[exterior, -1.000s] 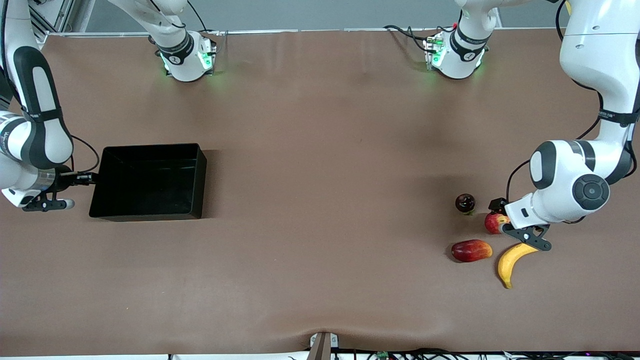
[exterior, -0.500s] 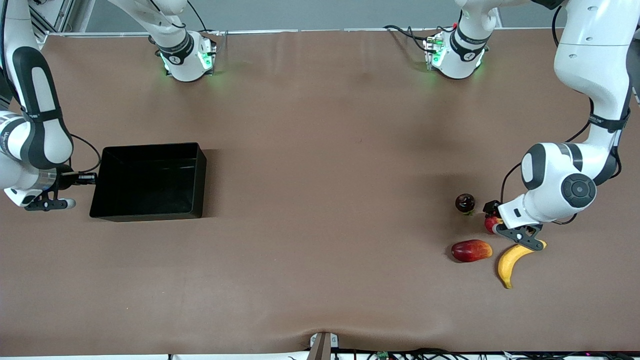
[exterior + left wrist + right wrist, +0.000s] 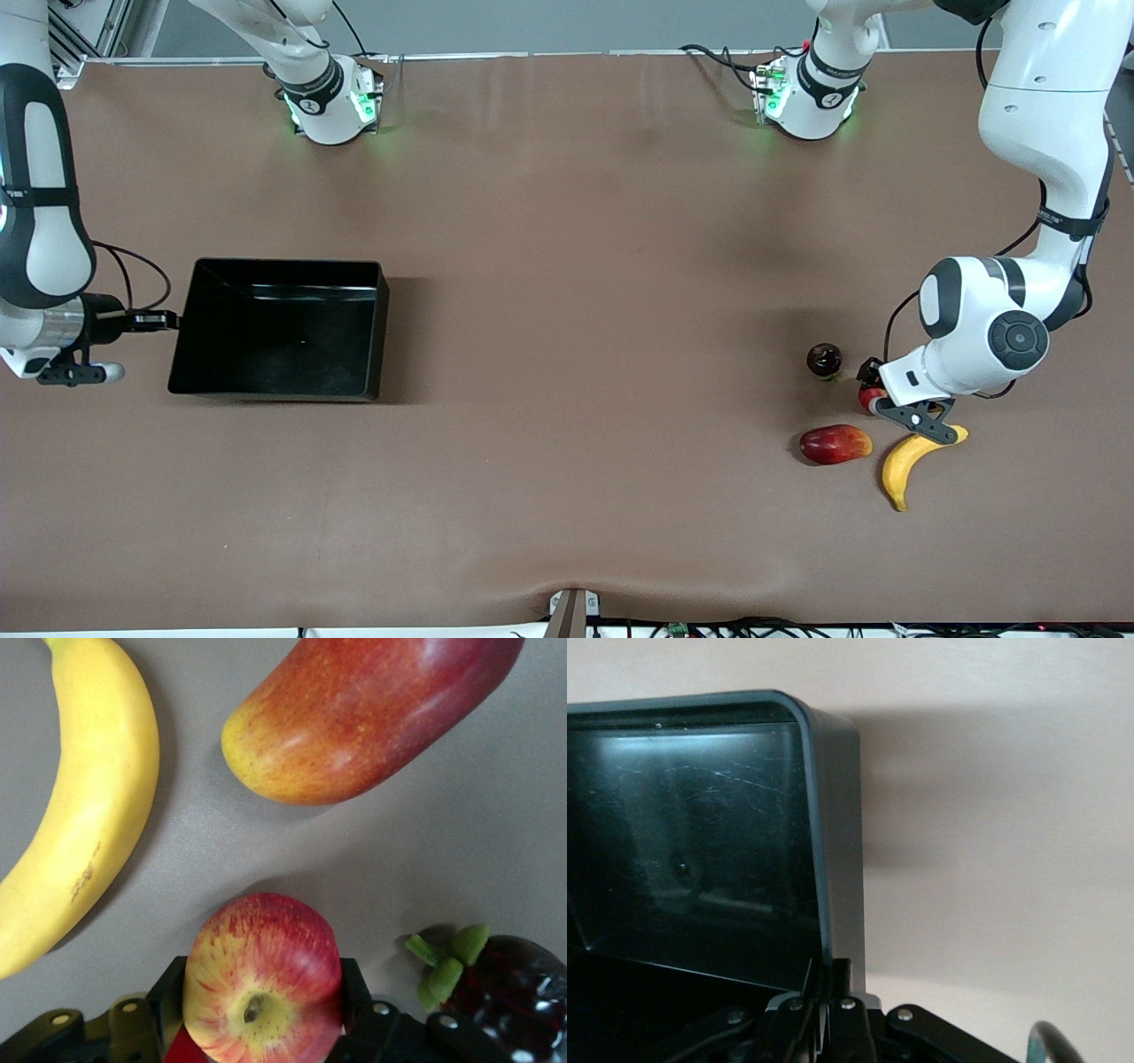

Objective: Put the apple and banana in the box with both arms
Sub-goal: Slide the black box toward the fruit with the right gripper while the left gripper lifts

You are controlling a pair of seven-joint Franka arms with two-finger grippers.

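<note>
1. The box (image 3: pixel 279 328) sits at the right arm's end of the table; my right gripper (image 3: pixel 833 997) is clamped on its wall.
2. The banana (image 3: pixel 912 462) lies just beside my left gripper (image 3: pixel 873 390), nearer the front camera.
3. The apple (image 3: pixel 263 979) sits between my left fingers, which look pressed against its sides.

Evenly lit from overhead; soft shadows thrown beside the box (image 3: pixel 282 328) and the apple (image 3: pixel 263 979). Streaky glare on the box's glossy inner wall. Close fruit sharp in left wrist view; gripper parts at frame edge slightly soft.
</note>
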